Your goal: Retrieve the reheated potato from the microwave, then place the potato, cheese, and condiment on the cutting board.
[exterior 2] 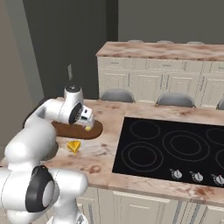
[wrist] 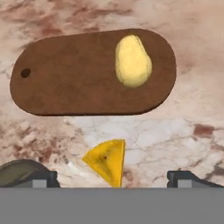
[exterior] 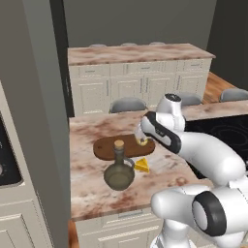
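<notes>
Potato leg judged done: lumpy pale-yellow potato lying on the flat dark-brown oval wooden cutting board, toward the rounded end away from the hanging hole. Two-finger gripper hovering over the marbled pink-brown counter, spread to its widest, nothing between the tips, nothing held. Triangular yellow-orange cheese wedge off the board, on the counter just beside the board's long near edge, almost centred between the tips in the hand view. Squat olive-green condiment bottle with tan cork stopper upright on the counter just beside the cheese, close to the board's edge. Next, probably: straight down around the wedge, closing across its flat faces, then a short lift onto bare board beside the potato; bottle after that.
</notes>
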You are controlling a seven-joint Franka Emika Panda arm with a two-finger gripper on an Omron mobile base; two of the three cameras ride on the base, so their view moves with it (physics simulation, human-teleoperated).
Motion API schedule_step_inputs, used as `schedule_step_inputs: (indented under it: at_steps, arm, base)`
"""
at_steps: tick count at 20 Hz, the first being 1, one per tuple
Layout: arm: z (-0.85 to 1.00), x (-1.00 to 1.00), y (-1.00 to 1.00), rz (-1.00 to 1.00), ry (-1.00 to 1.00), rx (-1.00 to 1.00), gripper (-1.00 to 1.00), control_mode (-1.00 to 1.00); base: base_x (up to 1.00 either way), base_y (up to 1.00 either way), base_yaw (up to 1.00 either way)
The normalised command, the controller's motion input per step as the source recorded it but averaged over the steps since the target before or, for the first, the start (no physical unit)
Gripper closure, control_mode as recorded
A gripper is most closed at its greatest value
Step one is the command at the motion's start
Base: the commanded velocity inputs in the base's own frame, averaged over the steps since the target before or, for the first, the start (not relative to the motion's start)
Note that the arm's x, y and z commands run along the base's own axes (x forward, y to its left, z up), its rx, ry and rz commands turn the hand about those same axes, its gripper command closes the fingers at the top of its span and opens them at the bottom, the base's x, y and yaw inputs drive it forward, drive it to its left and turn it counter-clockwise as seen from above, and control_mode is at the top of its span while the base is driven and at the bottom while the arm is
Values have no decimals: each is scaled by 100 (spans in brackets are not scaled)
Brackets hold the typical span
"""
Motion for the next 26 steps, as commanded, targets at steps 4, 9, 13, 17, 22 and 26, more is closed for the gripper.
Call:
schedule_step_inputs:
  at_steps: [4, 9, 13, 17, 22, 26]
  arm:
    - [-47, 5, 17, 22, 18, 0, -100, -100]
    - [-48, 13, 18, 19, 13, -6, -100, -100]
    - [-26, -4, 15, 8, 15, -16, -100, -100]
    - [-13, -19, 2, 6, 5, -13, -100, -100]
    - [-19, -21, -1, 4, 6, -3, -100, -100]
    - [-25, -20, -2, 4, 4, 0, -100, -100]
  base:
    - [0, 0, 0]
    - [0, 0, 0]
    - [0, 0, 0]
    - [0, 0, 0]
    - [0, 0, 0]
    - [0, 0, 0]
